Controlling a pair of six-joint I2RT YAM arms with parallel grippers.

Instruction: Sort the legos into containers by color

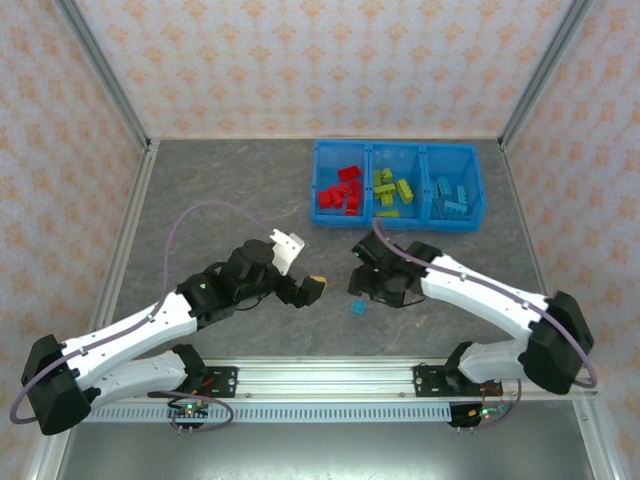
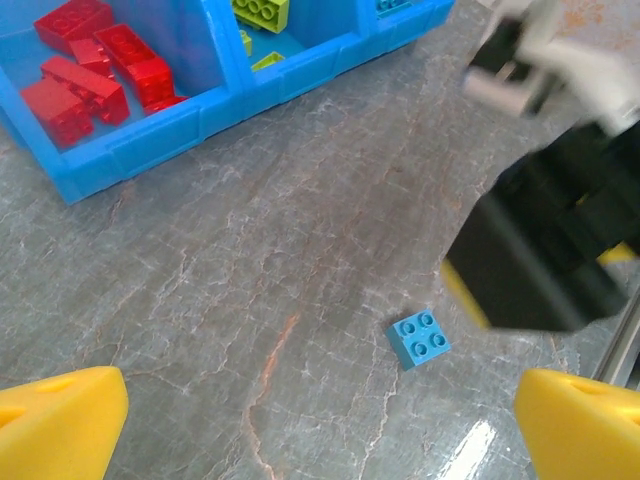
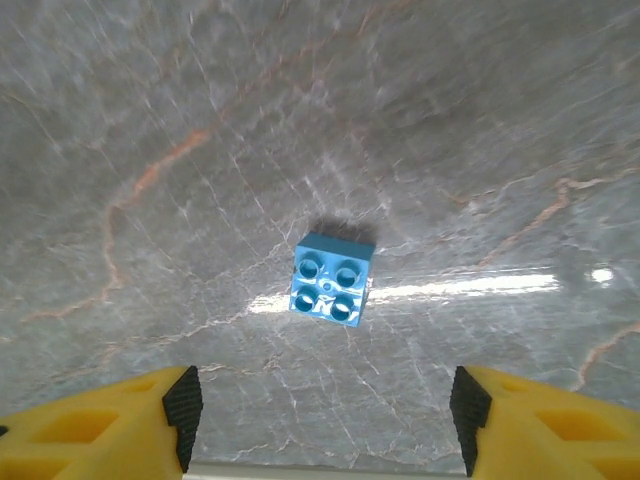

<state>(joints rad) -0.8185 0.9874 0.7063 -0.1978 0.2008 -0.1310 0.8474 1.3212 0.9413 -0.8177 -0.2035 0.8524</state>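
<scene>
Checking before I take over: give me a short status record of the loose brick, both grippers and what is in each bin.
loose brick: light blue, studs up, lying on the table
right gripper: open, empty, hovering by the loose brick, not touching
left gripper: open, empty
containers: red legos left bin, lime green legos middle, light blue legos right
left to sort: the loose brick

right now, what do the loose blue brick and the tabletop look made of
Loose blue brick: likely moulded plastic, glossy; studs catch highlights. Tabletop: grey stone-look surface, orange veins, polished, mirroring a light strip; stone or laminate, cannot tell.
</scene>
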